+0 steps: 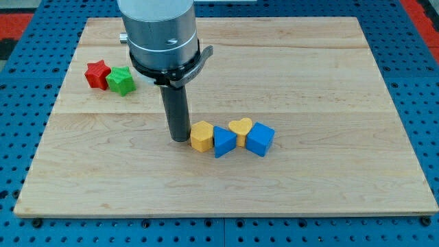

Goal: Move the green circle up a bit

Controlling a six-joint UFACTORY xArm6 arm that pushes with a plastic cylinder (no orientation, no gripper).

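No green circle shows in the camera view; the arm's grey body (159,31) covers part of the board's top. My tip (179,140) rests on the board just left of a yellow hexagon block (201,136), close to it or touching it. A green star (122,80) lies at the view's upper left, next to a red star (97,73).
Right of the yellow hexagon a row runs on: a blue triangle (223,141), a yellow heart (240,128) and a blue cube (260,139). The wooden board (329,75) lies on a blue pegboard surface.
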